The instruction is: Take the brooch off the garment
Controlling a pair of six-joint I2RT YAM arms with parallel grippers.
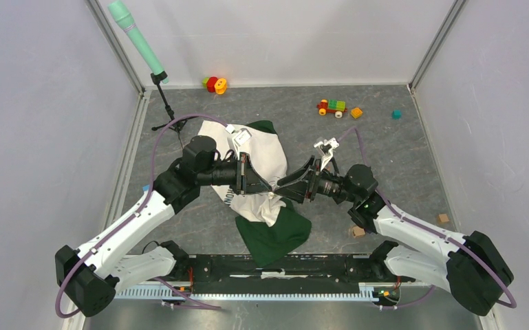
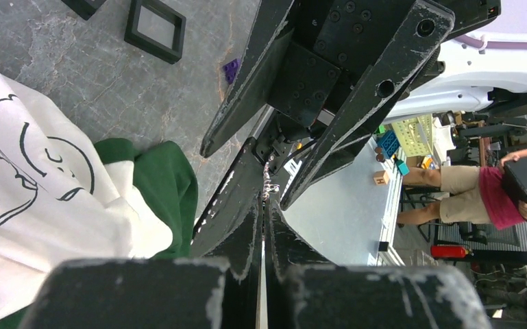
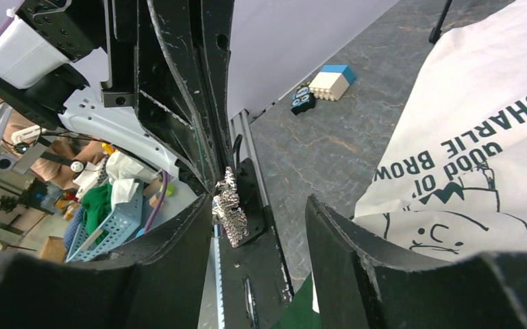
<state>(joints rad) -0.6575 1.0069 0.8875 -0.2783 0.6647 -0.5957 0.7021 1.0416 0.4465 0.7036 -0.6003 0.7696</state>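
The garment (image 1: 256, 152) is a white T-shirt with black Charlie Brown print and dark green parts, crumpled on the table between the arms. It also shows in the left wrist view (image 2: 34, 205) and the right wrist view (image 3: 480, 137). The brooch (image 3: 230, 210) is a small sparkly silver piece, held in the air clear of the shirt. My left gripper (image 1: 265, 182) is shut on it, and it sticks out of the tips (image 2: 268, 179). My right gripper (image 3: 260, 219) is open, its fingers (image 2: 370, 89) on either side of the brooch without touching it.
A green microphone (image 1: 137, 41) on a stand is at the back left. A red-yellow toy (image 1: 214, 84), a toy train (image 1: 331, 106), an orange block (image 1: 356, 113) and a teal cube (image 1: 396, 114) lie at the back. Wooden cubes (image 1: 443, 218) lie to the right.
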